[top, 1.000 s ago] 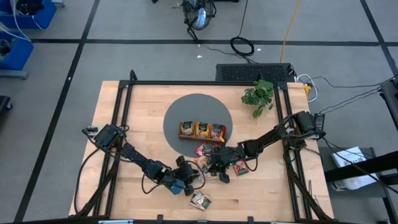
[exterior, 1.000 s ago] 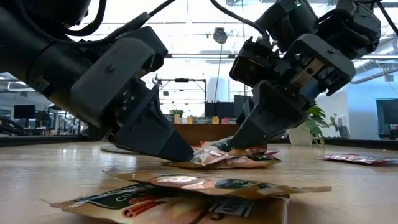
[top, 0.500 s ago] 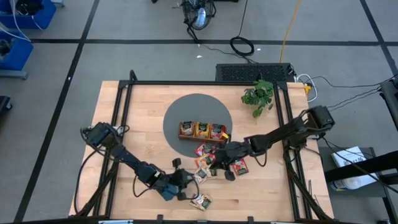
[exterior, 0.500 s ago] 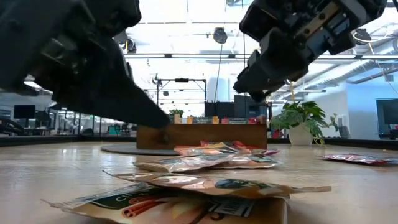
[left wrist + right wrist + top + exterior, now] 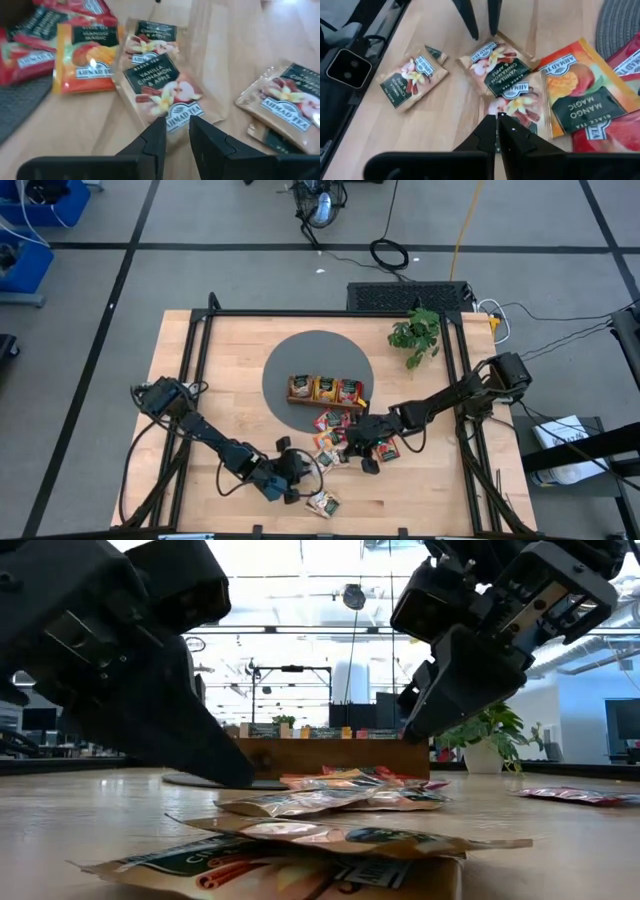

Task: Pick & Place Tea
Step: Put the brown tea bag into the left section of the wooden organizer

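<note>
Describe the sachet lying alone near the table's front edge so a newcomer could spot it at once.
Start from the grey round mat with the wooden tray, then go past the cluster of sachets toward the table's front edge. The lone sachet lies there, beige with a dark label, apart from all the others.

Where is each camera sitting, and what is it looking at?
High view: above the table, looking straight down; both arms, wooden tray, loose sachets.
Low view: at tabletop height, looking across into the room; both grippers come down from above.
Left wrist view: on the left arm, looking past the left gripper at the vanilla cinnamon apple sachet.
Right wrist view: on the right arm, looking past the right gripper.
Shared: both wrist views show the orange mango sachet.
</note>
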